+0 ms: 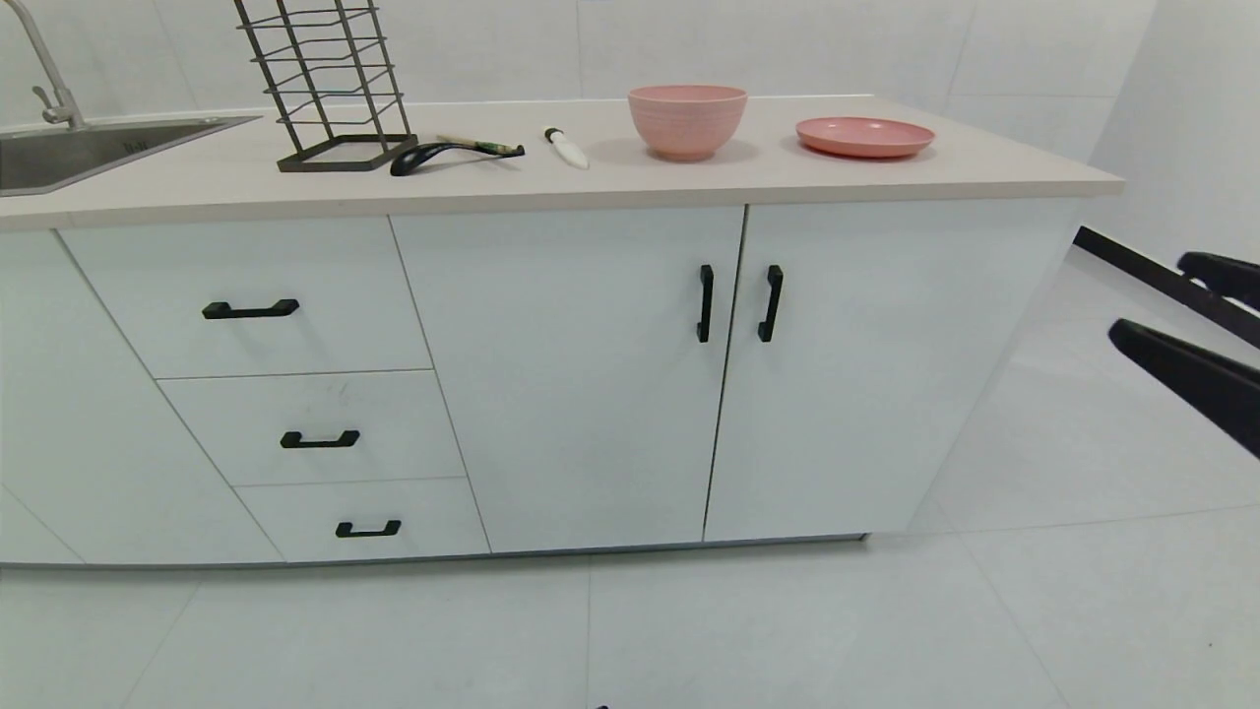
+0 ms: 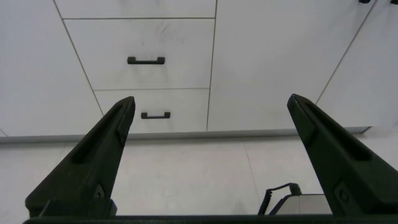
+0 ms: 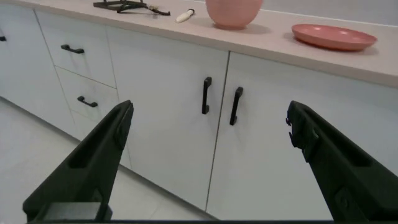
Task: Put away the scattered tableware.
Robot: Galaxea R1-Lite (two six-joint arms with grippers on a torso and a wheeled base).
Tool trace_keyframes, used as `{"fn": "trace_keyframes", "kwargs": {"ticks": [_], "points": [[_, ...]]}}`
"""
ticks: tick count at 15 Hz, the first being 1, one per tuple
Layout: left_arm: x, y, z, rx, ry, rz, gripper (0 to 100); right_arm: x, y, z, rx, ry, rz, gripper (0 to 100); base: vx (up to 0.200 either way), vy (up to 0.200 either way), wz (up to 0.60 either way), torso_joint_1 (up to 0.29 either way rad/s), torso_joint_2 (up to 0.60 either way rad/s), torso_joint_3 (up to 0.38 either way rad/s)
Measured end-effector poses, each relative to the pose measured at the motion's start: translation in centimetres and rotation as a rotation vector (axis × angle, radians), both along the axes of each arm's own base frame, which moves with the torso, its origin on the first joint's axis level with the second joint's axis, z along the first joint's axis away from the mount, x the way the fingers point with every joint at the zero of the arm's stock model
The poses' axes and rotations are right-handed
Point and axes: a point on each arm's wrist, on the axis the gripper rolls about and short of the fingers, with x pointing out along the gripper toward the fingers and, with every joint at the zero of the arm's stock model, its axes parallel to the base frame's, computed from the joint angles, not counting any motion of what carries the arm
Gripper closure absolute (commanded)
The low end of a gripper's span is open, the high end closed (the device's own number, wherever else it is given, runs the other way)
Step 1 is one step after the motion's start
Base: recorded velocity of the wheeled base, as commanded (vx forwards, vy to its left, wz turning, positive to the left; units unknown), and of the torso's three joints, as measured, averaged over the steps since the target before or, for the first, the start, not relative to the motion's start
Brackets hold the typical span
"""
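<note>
On the countertop [image 1: 591, 182] stand a pink bowl [image 1: 687, 120] [image 3: 233, 12] and, to its right, a flat pink plate [image 1: 864, 136] [image 3: 334, 35]. Left of the bowl lie a small white utensil [image 1: 567, 148] [image 3: 185, 14], a black ladle [image 1: 433, 155] and a thin green-handled piece [image 1: 480, 146]. My right gripper [image 1: 1152, 295] [image 3: 209, 111] hangs open and empty off the counter's right end, below countertop height, facing the cabinet doors. My left gripper [image 2: 211, 101] is open and empty, low down, facing the lower drawers.
A black wire rack [image 1: 330, 89] stands at the back left beside a steel sink [image 1: 89, 148] with a faucet [image 1: 44, 69]. Below are three drawers [image 1: 251, 309] and two doors with black handles [image 1: 736, 301]. Tiled floor lies in front.
</note>
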Motion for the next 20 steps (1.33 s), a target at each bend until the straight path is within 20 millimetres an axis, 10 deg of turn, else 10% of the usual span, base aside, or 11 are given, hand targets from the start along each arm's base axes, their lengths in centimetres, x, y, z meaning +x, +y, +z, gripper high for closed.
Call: {"fn": "trace_keyframes", "kwargs": {"ticks": [20], "points": [[0.0, 0.0, 0.0, 0.008, -0.001, -0.007, 0, 13.1, 2.9, -8.6, -0.023, 0.040, 0.084, 0, 0.000, 0.000, 0.00, 0.000, 0.00, 0.000]]}}
